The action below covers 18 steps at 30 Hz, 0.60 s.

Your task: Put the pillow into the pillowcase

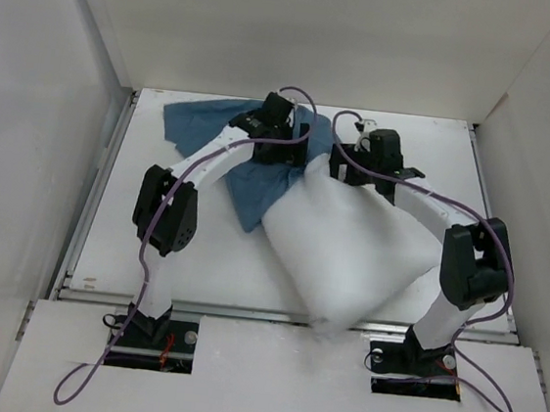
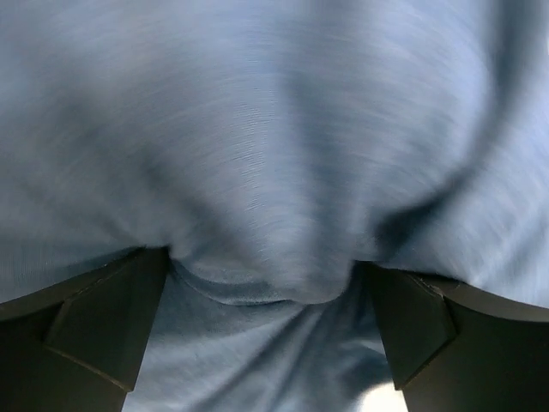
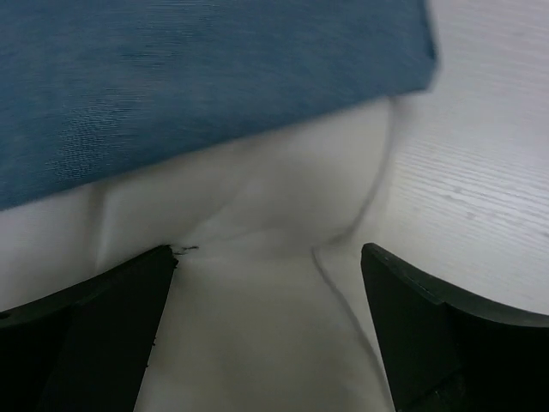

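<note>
The white pillow [image 1: 349, 248] lies slanted across the table's middle, its far end at the blue pillowcase [image 1: 204, 130], which is bunched at the back left. My left gripper [image 1: 282, 118] is open, with its fingers spread over pillowcase fabric [image 2: 257, 172] that fills its wrist view. My right gripper [image 1: 351, 160] is open, with its fingers [image 3: 111, 318] straddling the pillow's far corner [image 3: 257, 283]. The pillowcase edge [image 3: 206, 86] lies just over that pillow end.
The white table [image 1: 457, 156] is bounded by white walls at left, back and right. The pillow's near corner hangs over the table's front edge [image 1: 244, 311]. Bare table [image 3: 489, 189] shows to the right of the pillow corner.
</note>
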### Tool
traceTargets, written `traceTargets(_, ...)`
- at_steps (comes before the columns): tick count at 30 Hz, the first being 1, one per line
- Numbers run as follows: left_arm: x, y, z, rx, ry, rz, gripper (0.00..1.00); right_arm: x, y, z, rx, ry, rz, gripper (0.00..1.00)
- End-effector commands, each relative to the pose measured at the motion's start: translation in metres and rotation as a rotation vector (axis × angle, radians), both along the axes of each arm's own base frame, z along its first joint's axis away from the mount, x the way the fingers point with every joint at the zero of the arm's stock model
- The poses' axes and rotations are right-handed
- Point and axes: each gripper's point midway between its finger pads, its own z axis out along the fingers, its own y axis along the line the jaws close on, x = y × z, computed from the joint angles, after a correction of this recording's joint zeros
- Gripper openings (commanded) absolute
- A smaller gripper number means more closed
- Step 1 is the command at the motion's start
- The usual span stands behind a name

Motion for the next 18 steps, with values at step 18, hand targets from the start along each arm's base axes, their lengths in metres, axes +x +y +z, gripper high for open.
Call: traceTargets(18, -0.044, 0.087, 0.145, 0.073, -0.454, 0.248, 0.99, -0.120, 0.020, 0.062, -0.082, 0.007, -0.068, 1.00)
